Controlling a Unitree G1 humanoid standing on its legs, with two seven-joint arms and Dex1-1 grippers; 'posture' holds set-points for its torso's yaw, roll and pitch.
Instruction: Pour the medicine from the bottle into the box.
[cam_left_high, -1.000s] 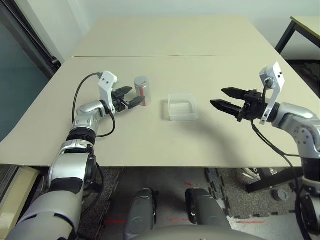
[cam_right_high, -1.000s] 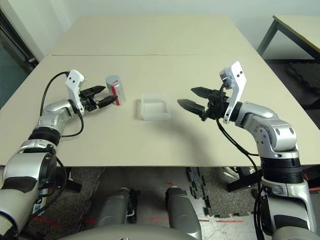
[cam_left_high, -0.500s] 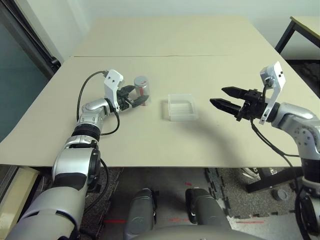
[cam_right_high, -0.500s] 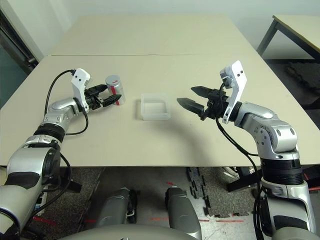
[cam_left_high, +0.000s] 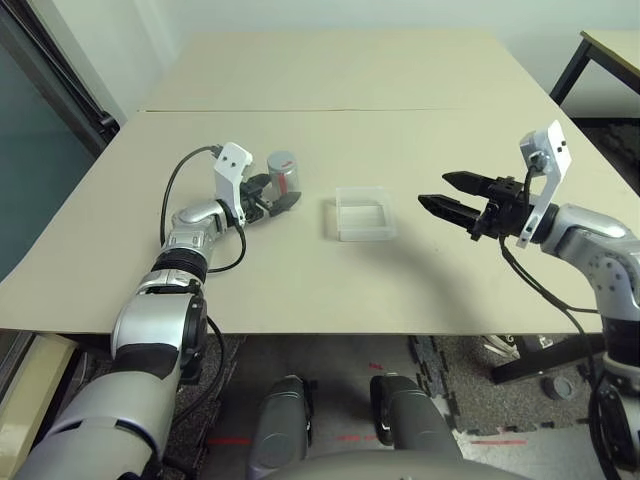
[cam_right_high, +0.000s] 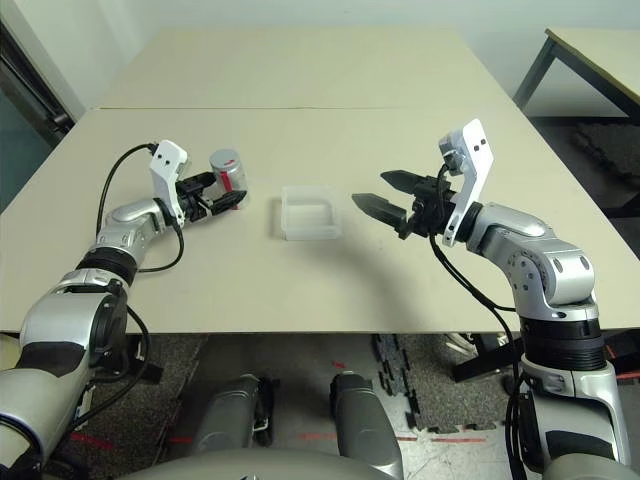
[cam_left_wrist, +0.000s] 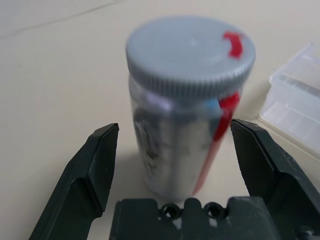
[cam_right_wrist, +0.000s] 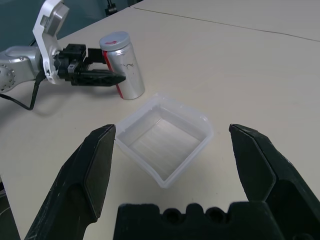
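The bottle (cam_left_high: 283, 178) stands upright on the table's left half, silver with a red stripe and a grey cap on; the medicine is hidden inside. My left gripper (cam_left_high: 274, 194) is open around the bottle (cam_left_wrist: 185, 125), one finger on each side, with a small gap showing on both sides. The clear box (cam_left_high: 362, 213) sits just right of the bottle, with nothing visible in it. My right gripper (cam_left_high: 435, 191) hovers open to the right of the box (cam_right_wrist: 162, 145), pointing at it, with nothing between its fingers.
The beige table (cam_left_high: 330, 290) has a seam (cam_left_high: 300, 111) running across behind the objects. Its front edge is close to me. A second table's dark leg (cam_left_high: 570, 70) stands at the far right.
My left gripper has moved forward and right, so that its open fingers now straddle the bottle. The right arm, bottle and box have stayed put.
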